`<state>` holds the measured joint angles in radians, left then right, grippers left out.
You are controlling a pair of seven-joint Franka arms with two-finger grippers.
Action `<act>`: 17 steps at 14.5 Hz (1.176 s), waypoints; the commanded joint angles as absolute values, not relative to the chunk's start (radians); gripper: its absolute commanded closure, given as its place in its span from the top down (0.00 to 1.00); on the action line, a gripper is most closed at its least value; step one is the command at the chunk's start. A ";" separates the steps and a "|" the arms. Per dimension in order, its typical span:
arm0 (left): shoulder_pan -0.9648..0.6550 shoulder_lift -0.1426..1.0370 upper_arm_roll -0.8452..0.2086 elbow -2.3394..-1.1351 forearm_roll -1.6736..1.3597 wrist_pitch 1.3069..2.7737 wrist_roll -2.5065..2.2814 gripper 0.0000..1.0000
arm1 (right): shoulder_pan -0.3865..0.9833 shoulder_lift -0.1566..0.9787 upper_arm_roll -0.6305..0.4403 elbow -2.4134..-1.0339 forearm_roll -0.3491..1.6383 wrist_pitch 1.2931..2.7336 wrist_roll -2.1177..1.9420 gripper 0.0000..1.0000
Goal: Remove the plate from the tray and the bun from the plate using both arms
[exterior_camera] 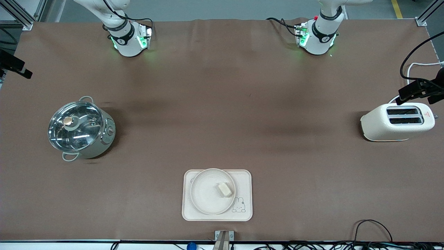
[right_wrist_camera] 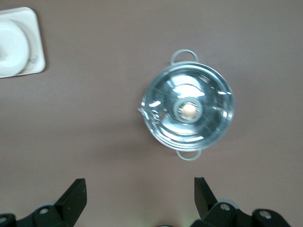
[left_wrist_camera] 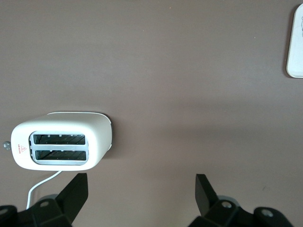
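Note:
The round cream plate (exterior_camera: pixel 203 201) lies on the rectangular tray (exterior_camera: pixel 244 178) near the table's front edge, toward the right arm's end of the tray. The small pale bun (exterior_camera: pixel 224 189) rests on the plate. My left gripper (left_wrist_camera: pixel 141 183) hangs open and empty high over bare table beside the toaster. My right gripper (right_wrist_camera: pixel 140 185) hangs open and empty high over bare table beside the pot. Both grippers show at the side edges of the front view; the arms' bases do too. The right wrist view catches the plate (right_wrist_camera: pixel 10 45) on the tray (right_wrist_camera: pixel 37 59).
A steel pot with a glass lid (exterior_camera: pixel 80 129) (right_wrist_camera: pixel 188 109) stands toward the right arm's end. A white toaster (exterior_camera: pixel 397 121) (left_wrist_camera: pixel 61 139) with a cord stands toward the left arm's end. The tray's corner (left_wrist_camera: pixel 296 47) shows in the left wrist view.

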<state>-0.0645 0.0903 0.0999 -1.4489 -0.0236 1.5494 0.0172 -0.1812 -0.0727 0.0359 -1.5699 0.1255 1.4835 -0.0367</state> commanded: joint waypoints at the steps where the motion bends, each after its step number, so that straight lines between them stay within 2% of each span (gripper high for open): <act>1: -0.067 0.089 0.100 -1.437 -0.037 1.542 0.023 1.00 | -0.064 0.082 0.044 -1.554 0.155 1.583 -0.015 1.00; 4: -0.064 0.089 0.100 -1.437 -0.037 1.542 0.025 1.00 | 0.104 0.265 0.043 -1.551 0.256 1.797 0.070 1.00; 6: -0.064 0.089 0.100 -1.437 -0.037 1.542 0.025 1.00 | 0.216 0.331 0.043 -1.551 0.259 1.908 0.213 1.00; 9: -0.064 0.089 0.100 -1.439 -0.038 1.539 0.026 1.00 | 0.293 0.428 0.052 -1.519 0.258 2.003 0.223 1.00; 10: -0.064 0.089 0.100 -1.439 -0.038 1.539 0.026 1.00 | 0.357 0.464 0.052 -1.510 0.258 2.091 0.238 1.00; 13: -0.064 0.089 0.100 -1.439 -0.038 1.539 0.026 1.00 | 0.402 0.587 0.055 -1.502 0.265 2.355 0.248 1.00; 17: -0.064 0.089 0.100 -1.439 -0.038 1.539 0.026 1.00 | 0.440 0.786 0.054 -1.392 0.261 2.572 0.300 1.00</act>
